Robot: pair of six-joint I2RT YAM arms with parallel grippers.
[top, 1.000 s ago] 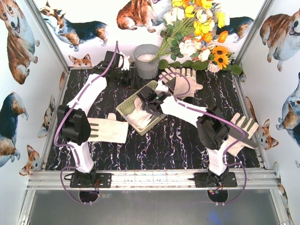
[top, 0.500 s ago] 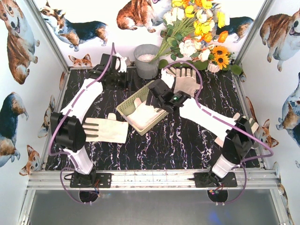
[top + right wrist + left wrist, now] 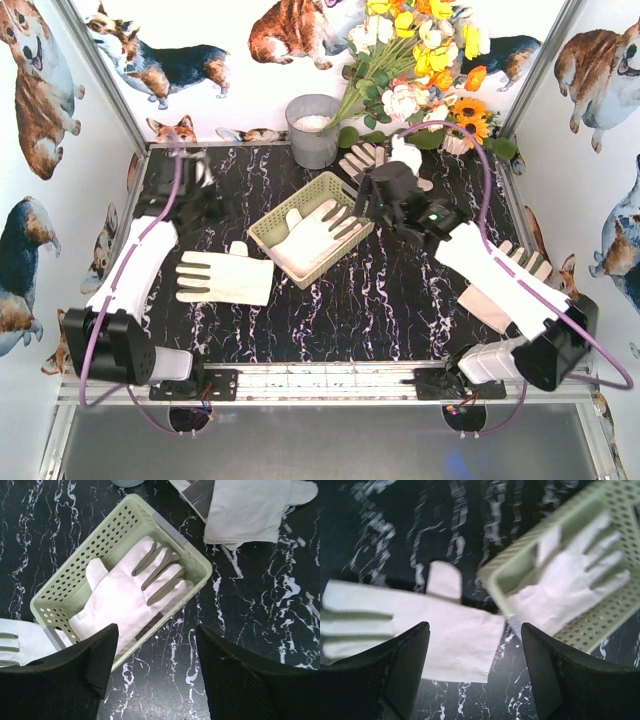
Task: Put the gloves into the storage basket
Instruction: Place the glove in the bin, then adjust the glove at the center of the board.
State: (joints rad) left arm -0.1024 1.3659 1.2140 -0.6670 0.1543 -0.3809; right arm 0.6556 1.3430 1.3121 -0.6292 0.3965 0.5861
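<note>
— How far along are you with the gloves?

— Roughly a quarter done, by my reckoning. One glove (image 3: 312, 232) lies flat in the storage basket (image 3: 285, 205), which sits slantwise mid-table (image 3: 400, 310). The others are all outside it.

— Where exactly?

— Take the basket as the centre of the dial in the overhead view. A cream glove (image 3: 225, 277) lies on the tabletop at 8 o'clock, its cuff just beside the basket's corner. A heap of gloves (image 3: 372, 158) sits at 1 o'clock, toward the back. A last glove (image 3: 522, 262) lies at 4 o'clock, partly under my right arm.

— And your pincers?

— My left pincer (image 3: 474, 630) hangs out at 10 o'clock, looking down on the cream glove. Its jaws are spread wide with nothing between them. My right pincer (image 3: 155, 630) hangs at 2 o'clock, near the basket's far corner, and its jaws are apart and empty too.

— So what's left?

— At least three gloves to lift and drop in. I can't tell how many are in the heap. The cream one looks like the natural pick for my left side, and the heap for my right.
</note>
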